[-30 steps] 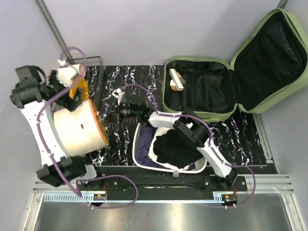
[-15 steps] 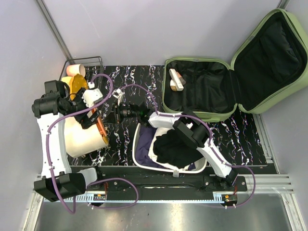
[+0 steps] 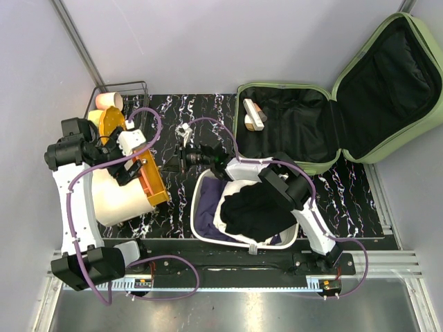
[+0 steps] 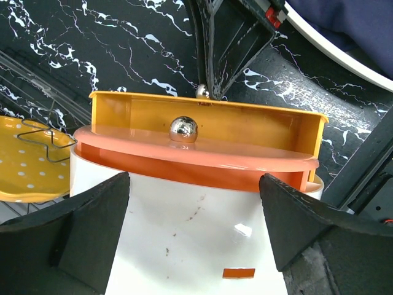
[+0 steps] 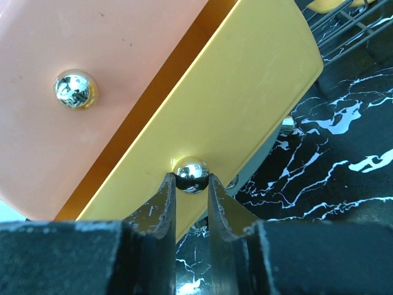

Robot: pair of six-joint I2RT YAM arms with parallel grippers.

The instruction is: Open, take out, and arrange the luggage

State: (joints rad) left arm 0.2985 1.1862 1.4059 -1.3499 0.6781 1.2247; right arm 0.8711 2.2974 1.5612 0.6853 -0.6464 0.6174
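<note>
The olive-green luggage lies open at the back right, its lid leaning back and a few small items on its black lining. Both grippers are at a white round drawer unit on the left. My left gripper is open at the white body, its fingers wide-set. My right gripper is shut on the chrome knob of the yellow drawer, which stands pulled out. The orange drawer above it is partly open.
A white bin holding dark clothes sits at the front centre under my right arm. A wire basket with a pink cup and a yellow dotted plate stands at the back left.
My left arm swung in from the left and came down to the white drawer unit. My right gripper drew back to the right, and the yellow drawer slid out with it.
</note>
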